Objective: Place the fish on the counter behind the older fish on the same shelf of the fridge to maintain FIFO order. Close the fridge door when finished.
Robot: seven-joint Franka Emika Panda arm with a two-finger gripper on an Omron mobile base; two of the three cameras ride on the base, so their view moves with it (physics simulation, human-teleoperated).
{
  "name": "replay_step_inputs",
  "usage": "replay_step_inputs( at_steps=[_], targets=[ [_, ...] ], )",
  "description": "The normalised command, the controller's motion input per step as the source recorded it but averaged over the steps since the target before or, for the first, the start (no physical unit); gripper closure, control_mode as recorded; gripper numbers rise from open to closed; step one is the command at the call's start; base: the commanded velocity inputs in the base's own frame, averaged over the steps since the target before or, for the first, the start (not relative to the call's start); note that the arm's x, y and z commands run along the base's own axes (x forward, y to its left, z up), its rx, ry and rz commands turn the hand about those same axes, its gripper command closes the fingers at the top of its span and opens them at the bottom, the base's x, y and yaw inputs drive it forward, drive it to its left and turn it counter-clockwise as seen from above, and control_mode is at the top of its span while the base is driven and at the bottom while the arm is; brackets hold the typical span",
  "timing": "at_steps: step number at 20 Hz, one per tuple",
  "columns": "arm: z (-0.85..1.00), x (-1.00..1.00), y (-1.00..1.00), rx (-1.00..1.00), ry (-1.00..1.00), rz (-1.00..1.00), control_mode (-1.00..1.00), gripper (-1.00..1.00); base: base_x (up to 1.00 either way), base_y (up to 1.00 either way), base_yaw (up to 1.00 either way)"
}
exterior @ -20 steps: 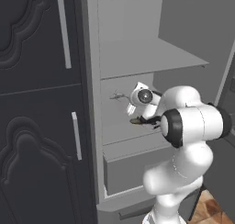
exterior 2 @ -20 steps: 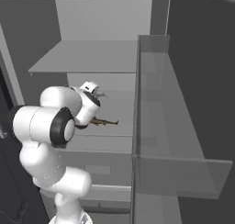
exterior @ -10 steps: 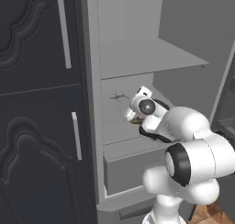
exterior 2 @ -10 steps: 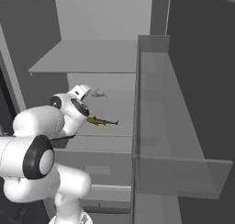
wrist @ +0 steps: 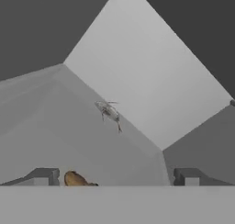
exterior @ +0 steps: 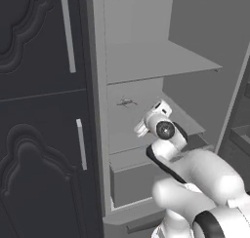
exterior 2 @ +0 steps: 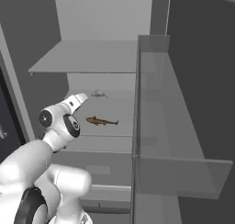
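1. Looking in the fridge (exterior 2: 151,16), you had the grey fish (exterior 2: 98,94) lying at the back of the shelf (exterior 2: 124,126), behind the older fish (exterior 2: 102,121).
2. Your gripper (wrist: 114,176) was spread wide, empty, near the older fish.

Older fish (wrist: 77,179): in the hand view its tail end is cut off at the bottom of the picture, just inside one fingertip; in the left base view the arm covers it. Silvery-grey fish (exterior: 126,102): small, but in the hand view its fins show and its head points to the upper left. Gripper (wrist: 114,176): only the two fingertips (wrist: 43,176) show in the hand view, apparently spread wide. Fridge door (exterior 2: 202,71): cropped by the right and top edges. Drawer front (exterior: 134,183): partly hidden behind the arm.
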Motion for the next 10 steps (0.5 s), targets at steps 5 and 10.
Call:
replay_step_inputs(
  at_steps=[5, 10],
  targets=[
    [0.75, -0.49, 0.00, 0.17, 0.24, -0.14, -1.00, -1.00, 0.00, 0.00, 0.00],
    [0.62, -0.29, 0.00, 0.19, 0.34, -0.19, -1.00, -1.00, 0.00, 0.00, 0.00]
  ],
)
